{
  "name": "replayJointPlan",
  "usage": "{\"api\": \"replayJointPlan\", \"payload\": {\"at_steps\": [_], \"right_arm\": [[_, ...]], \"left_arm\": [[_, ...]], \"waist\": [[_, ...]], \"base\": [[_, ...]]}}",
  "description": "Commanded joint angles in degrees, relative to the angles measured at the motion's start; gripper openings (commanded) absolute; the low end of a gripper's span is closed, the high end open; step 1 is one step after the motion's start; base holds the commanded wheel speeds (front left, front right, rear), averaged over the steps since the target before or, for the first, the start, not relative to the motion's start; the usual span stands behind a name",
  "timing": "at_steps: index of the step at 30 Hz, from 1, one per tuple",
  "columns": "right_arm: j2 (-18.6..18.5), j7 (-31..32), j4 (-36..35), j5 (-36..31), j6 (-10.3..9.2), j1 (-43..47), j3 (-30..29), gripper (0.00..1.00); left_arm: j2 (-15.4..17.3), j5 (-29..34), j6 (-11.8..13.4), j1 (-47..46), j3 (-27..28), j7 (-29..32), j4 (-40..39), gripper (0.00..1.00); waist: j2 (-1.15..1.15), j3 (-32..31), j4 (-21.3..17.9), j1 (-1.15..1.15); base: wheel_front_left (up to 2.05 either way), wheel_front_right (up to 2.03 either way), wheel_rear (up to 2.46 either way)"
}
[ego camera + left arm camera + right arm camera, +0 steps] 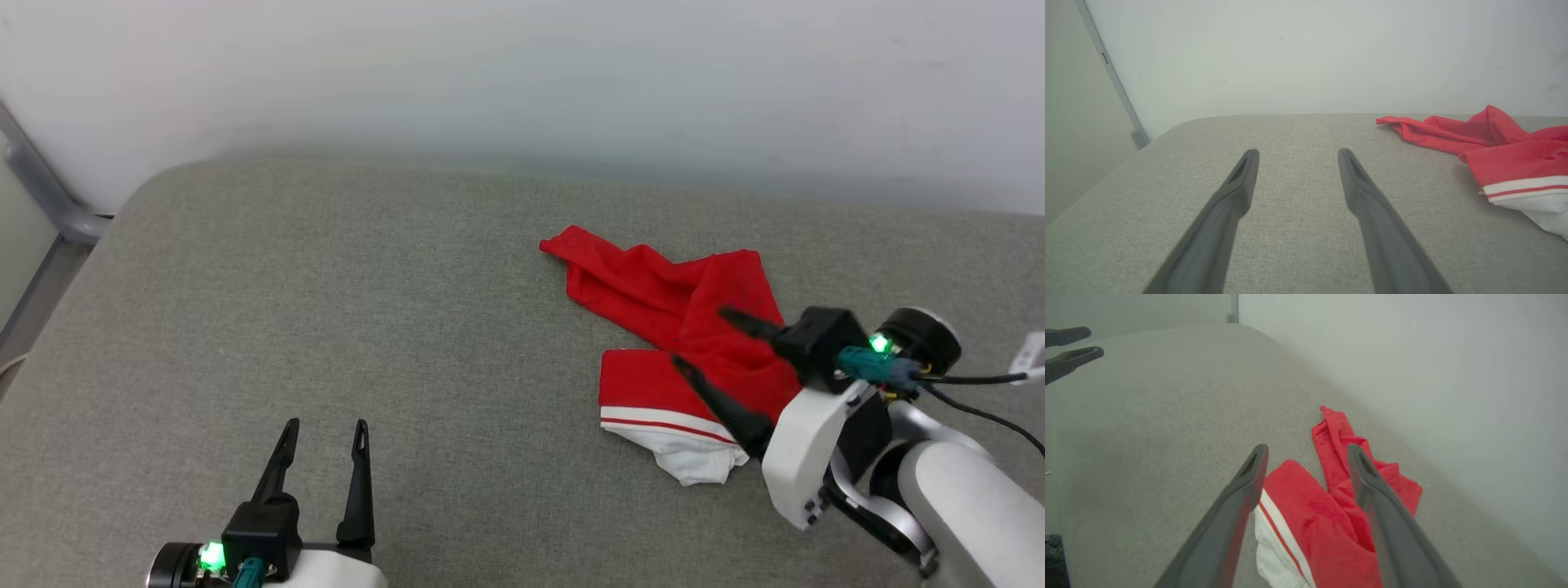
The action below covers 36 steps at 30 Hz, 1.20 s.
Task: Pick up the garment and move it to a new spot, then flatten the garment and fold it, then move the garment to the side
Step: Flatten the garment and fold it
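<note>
Nearest the robot, at seven o'clock in the head view, the left gripper [325, 426] hovered well above the grey padded surface [326, 286], its two dark fingers apart and pointing to twelve o'clock with nothing between them. Farther out, at four o'clock, the right gripper [700, 336] reached in with its fingers aimed toward ten o'clock, spread wide over the garment [653, 286]. In the right wrist view the fingers [1241, 498] straddled the red cloth without closing on it, and whether the tips touched the fabric could not be told.

The garment lay crumpled just right of the surface's middle, its white sleeve [694, 461] and striped trim at the near end and a red tail trailing off toward eleven o'clock. Beyond it stood the pale wall [522, 73].

By this showing nothing was yet done. The pickup appeared to be just starting, and the move, flattening, folding and setting aside all remained.
</note>
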Motion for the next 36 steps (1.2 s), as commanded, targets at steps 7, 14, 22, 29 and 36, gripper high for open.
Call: {"api": "replayJointPlan", "payload": {"at_steps": [7,14,22,29,36], "right_arm": [[-10.11,17.04,-4.08,9.65,-0.08,-4.66,12.43,1.0],[-15.22,25.72,-3.13,14.19,-0.07,-9.0,19.99,1.0],[-15.4,27.46,2.65,15.36,-0.07,-13.33,26.37,1.0],[-13.97,26.48,9.71,15.57,-0.07,-14.63,32.54,1.0],[-12.93,22.7,13.96,16.94,-0.05,-16.57,38.31,0.0]], "left_arm": [[-0.18,-0.25,0.35,-2.28,-0.29,-0.15,-0.36,1.0],[-0.32,-0.87,0.55,-4.42,-1.23,-0.15,-0.61,1.0],[-0.37,-2.19,1.61,-7.53,-2.83,-0.15,-0.88,1.0],[-0.37,-3.0,2.45,-8.9,-3.95,-0.15,-0.59,1.0],[-0.36,-2.88,3.01,-8.17,-3.58,-0.15,0.06,1.0]], "waist": [[0.0,3.02,1.2,0.0],[0.0,7.09,3.29,0.0],[0.0,12.15,6.23,0.0],[0.0,13.77,7.43,0.0],[0.0,12.45,6.92,0.0]], "base": [[0.0,0.0,0.0],[0.0,0.0,0.0],[0.0,0.0,0.0],[0.0,0.0,0.0],[0.0,0.0,0.0]]}}
